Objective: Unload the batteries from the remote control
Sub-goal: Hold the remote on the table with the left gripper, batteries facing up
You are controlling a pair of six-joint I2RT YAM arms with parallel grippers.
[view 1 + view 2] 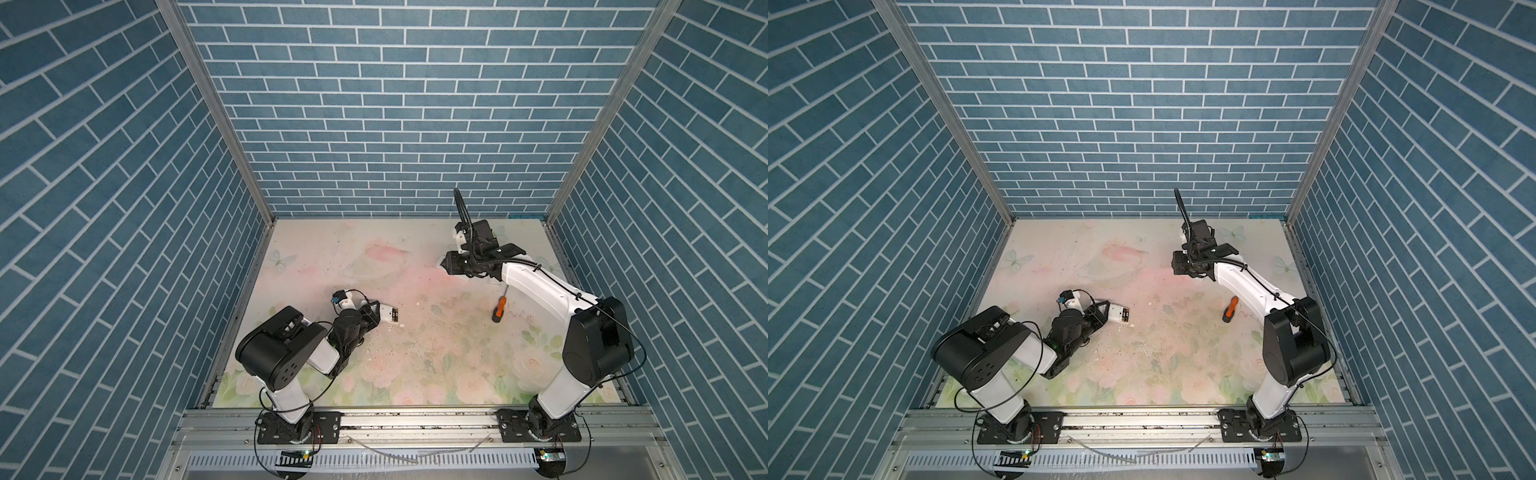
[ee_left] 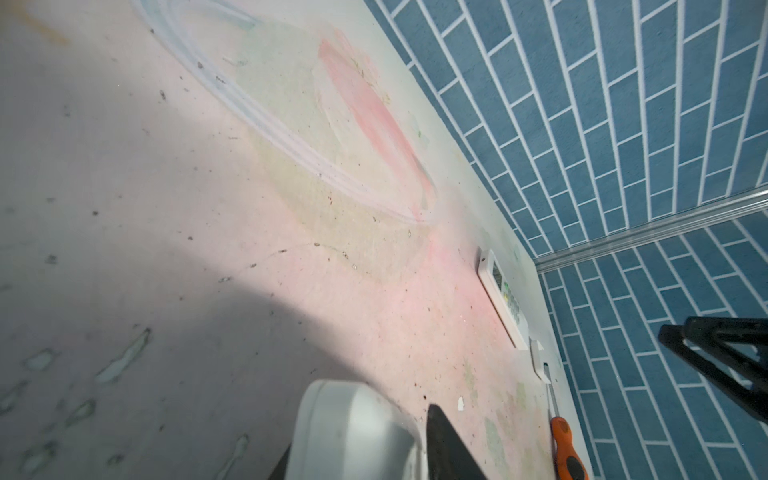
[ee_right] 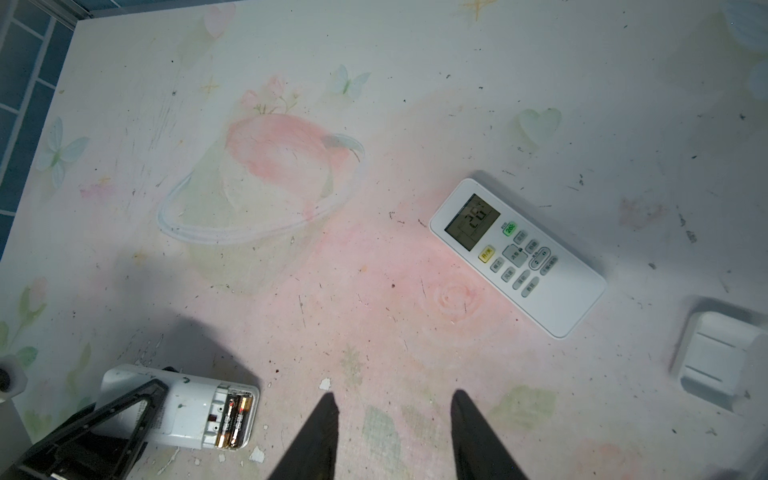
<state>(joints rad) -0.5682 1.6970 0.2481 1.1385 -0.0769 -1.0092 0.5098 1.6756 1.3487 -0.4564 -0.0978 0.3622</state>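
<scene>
Left fingers [image 2: 723,357] apart by remote [image 3: 187,411], batteries [image 3: 235,419] inside; right fingers [image 3: 478,436] open near second remote [image 3: 517,257].

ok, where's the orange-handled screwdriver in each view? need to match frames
In a top view: screwdriver lies right of centre, beside the right arm.
In a top view: screwdriver lies in the same place.
Left wrist: screwdriver with its tip toward the display remote.
Right wrist: not in it.
Shared landmark: pink planet print.
</scene>
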